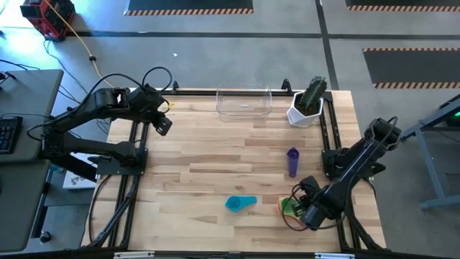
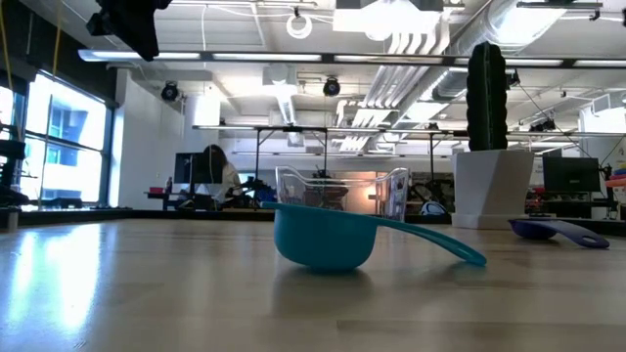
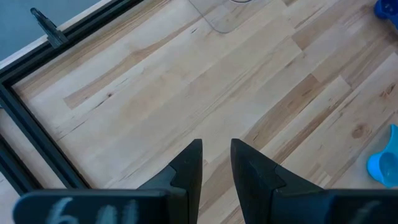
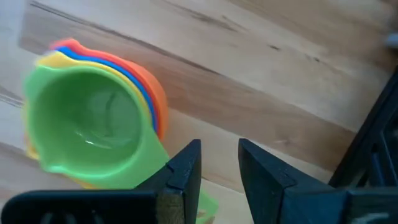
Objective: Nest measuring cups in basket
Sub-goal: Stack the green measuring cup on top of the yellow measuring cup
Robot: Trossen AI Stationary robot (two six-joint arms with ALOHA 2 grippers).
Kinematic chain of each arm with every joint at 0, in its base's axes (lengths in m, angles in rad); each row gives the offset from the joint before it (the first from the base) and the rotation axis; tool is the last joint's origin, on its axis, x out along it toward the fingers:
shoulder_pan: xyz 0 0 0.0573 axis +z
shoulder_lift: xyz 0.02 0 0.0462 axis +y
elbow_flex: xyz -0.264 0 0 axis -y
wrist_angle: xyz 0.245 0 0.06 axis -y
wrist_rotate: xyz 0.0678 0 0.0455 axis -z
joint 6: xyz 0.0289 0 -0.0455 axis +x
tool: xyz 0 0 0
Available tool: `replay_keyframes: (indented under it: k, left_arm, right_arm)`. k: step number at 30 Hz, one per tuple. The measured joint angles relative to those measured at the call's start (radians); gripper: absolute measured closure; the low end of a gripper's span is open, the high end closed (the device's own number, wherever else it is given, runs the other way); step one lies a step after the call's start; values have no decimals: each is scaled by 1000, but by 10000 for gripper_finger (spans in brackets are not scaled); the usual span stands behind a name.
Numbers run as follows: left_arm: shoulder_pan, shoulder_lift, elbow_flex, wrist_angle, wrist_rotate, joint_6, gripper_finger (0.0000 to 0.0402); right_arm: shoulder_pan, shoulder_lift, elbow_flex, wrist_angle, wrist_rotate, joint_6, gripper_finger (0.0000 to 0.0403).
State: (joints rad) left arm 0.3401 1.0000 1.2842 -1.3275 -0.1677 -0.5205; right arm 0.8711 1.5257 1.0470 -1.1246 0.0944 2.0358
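1. The wooden table [image 1: 215, 165] bears everything; the clear rectangular plastic basket [image 1: 244, 103] sits at its far edge.
2. Right gripper [image 4: 214, 162], fingers slightly parted and holding nothing, hovers just beside the nested green-topped plastic cup stack [image 4: 93, 124], well apart from the basket.
3. The teal scoop [image 1: 240, 203] lies left of the stack, the purple scoop [image 1: 292, 162] between stack and basket.
4. Left gripper [image 3: 214, 165], narrowly open and empty, waits near the basket.

Light striped wood counter [image 1: 215, 173]. Clear basket [image 1: 244, 103] at far edge; teal cup [image 1: 240, 204] near front edge, purple cup [image 1: 292, 162] toward right edge. Green cup [image 4: 93, 121] atop yellow, blue, red, orange stack. White pot [image 1: 302, 114], green cactus [image 1: 315, 91].
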Motion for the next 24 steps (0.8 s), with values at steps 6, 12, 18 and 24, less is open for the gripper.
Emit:
replay_keyframes:
  k: [6,12,18,24]
  left_arm:
    - [0,0,0,0,0,0,326]
    - [0,2,0,0,-1,-1,326]
    - [0,2,0,1,-3,-2,326]
    - [0,2,0,1,-1,-9,326]
  right_arm:
    - [58,0,-68,102,-1,108,304]
    - [85,1,-87,170,-1,148,304]
    - [85,1,-87,250,-1,139,304]
    - [85,1,-87,233,-1,148,304]
